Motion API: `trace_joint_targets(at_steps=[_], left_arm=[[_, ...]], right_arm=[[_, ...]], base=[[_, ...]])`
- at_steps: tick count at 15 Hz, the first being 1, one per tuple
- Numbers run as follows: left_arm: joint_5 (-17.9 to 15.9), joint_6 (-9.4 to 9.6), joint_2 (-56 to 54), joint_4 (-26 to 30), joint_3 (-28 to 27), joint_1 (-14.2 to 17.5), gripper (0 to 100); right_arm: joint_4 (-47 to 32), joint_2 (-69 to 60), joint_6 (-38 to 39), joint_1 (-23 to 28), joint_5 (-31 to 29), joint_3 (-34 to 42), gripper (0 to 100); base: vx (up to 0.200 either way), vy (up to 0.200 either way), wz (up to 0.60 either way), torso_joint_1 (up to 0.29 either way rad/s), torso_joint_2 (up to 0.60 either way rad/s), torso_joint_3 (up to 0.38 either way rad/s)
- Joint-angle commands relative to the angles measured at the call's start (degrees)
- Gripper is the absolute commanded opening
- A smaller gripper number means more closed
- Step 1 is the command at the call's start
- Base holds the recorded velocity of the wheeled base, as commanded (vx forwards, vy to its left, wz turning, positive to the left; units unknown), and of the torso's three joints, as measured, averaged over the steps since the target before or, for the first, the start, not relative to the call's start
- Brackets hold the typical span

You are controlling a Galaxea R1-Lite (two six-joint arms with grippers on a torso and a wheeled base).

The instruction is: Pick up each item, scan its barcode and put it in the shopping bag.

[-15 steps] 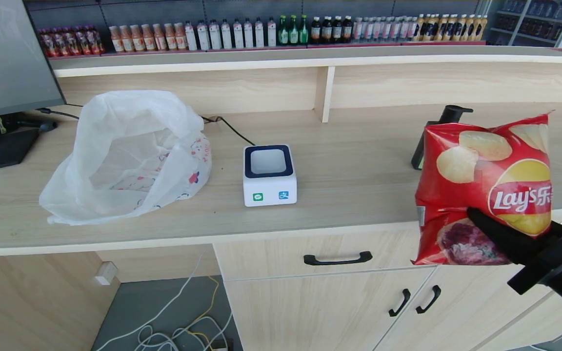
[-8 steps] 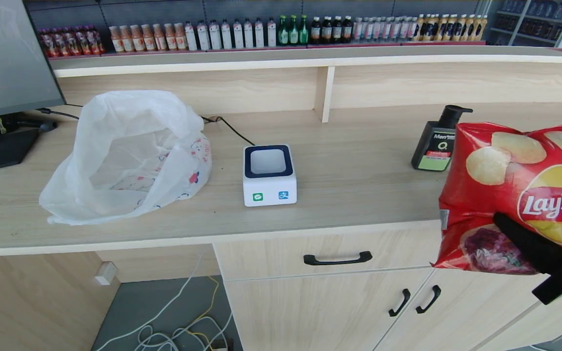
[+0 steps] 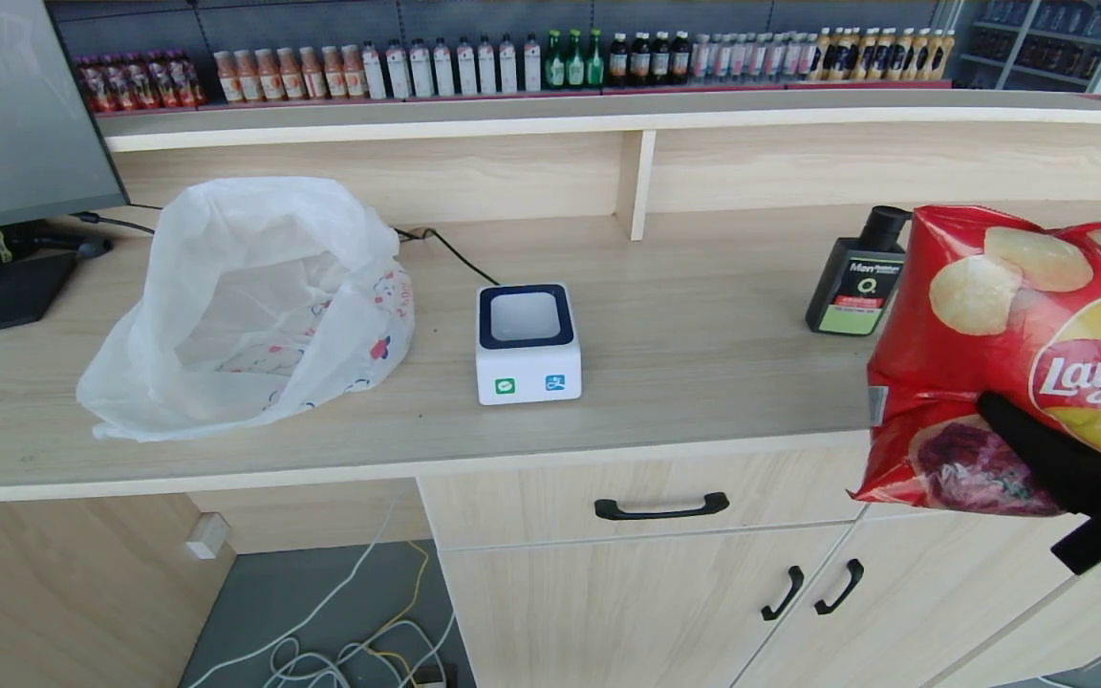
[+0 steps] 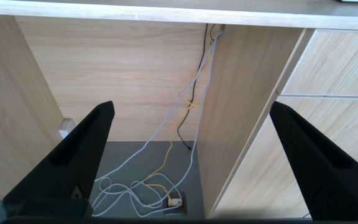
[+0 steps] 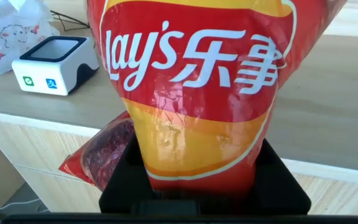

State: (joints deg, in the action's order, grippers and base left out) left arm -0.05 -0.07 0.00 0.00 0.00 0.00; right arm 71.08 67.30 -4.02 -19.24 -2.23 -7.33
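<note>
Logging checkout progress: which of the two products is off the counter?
The red chips bag, held in the right tool; the dark pump bottle stands on the counter.

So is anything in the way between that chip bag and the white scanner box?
Nothing visible. Between the chip bag and the scanner lies only bare counter. The bottle stands farther back, seemingly off that line.

Our left gripper (image 4: pixel 191 111) has two matte black fingers (image 4: pixel 73 168), broad, flat-faced and wedge-shaped. Our right gripper (image 3: pixel 1019 435) is the same plain black, on a blocky black base.
</note>
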Motion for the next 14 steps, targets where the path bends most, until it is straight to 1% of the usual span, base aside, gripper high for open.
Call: trace_joint_targets(at_steps=[1, 2, 4, 7, 8, 14], left_arm=[[0.05, -0.19, 0.00, 0.00, 0.00, 0.00, 100], [-0.04, -0.10, 0.00, 0.00, 0.00, 0.00, 100], [0.05, -0.01, 0.00, 0.00, 0.00, 0.00, 100], [0.05, -0.01, 0.00, 0.00, 0.00, 0.00, 100], [0.05, 0.07, 0.00, 0.00, 0.00, 0.00, 100], [0.05, -0.10, 0.00, 0.00, 0.00, 0.00, 100]], right_arm=[[0.46, 5.38, -1.25, 3.24, 2.41, -2.61, 0], [0.46, 5.73, -2.66, 3.59, 4.78, -2.87, 0], [0.46, 5.12, -0.37, 3.24, 4.69, -1.37, 0], [0.46, 5.21, -0.02, 3.15, 4.78, -1.46, 0], [0.64, 5.12, 1.21, 3.15, 4.78, -0.58, 0], [0.55, 5.21, 1.03, 3.24, 4.78, -1.55, 0]], base=[[0.000, 0.000, 0.00, 0.000, 0.00, 0.000], [0.000, 0.000, 0.00, 0.000, 0.00, 0.000], [0.000, 0.200, 0.00, 0.000, 0.00, 0.002], [0.000, 0.200, 0.00, 0.002, 0.01, 0.002], [0.000, 0.200, 0.00, 0.007, 0.00, 0.002], [0.000, 0.200, 0.00, 0.001, 0.00, 0.004]])
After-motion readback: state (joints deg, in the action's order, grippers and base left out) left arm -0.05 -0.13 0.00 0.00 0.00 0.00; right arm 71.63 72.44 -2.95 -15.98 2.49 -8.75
